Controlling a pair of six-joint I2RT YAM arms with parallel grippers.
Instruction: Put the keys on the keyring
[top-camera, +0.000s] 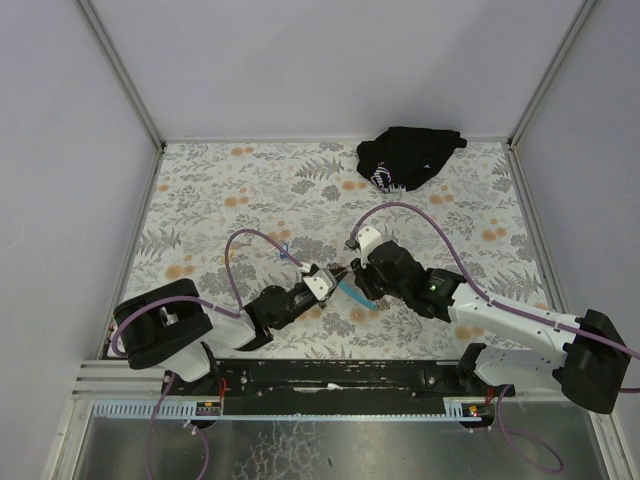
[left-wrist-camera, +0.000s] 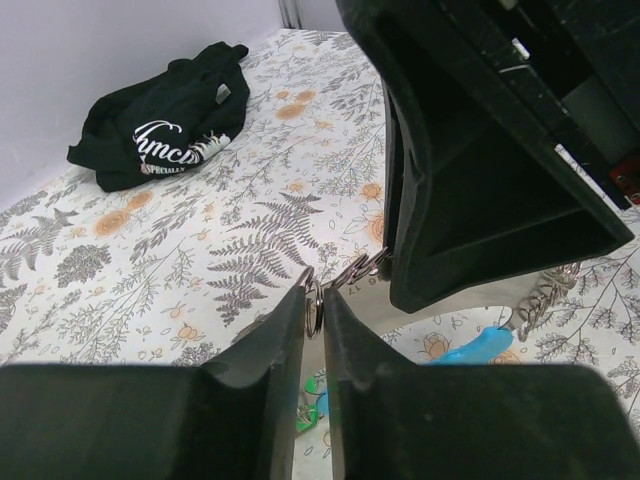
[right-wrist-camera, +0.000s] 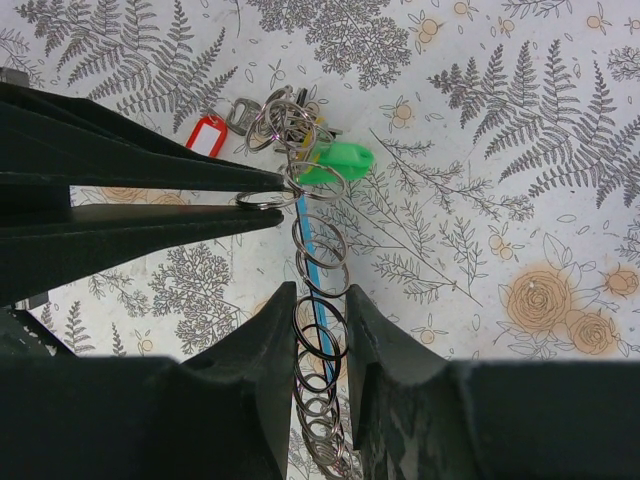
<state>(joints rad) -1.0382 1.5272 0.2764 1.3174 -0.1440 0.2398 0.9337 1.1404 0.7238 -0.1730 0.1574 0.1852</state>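
A chain of metal rings belonging to the keyring runs along a light-blue strap. My right gripper is shut on that chain, with a ring touching both jaws. At the chain's far end lies a cluster of keys with a red tag and a green tag. My left gripper is shut on the end ring, its fingers coming in from the left. In the top view the left gripper and right gripper meet at mid-table.
A black cloth bundle lies at the back right of the floral tablecloth. A purple cable loops over the left arm and another over the right. Grey walls close in the table.
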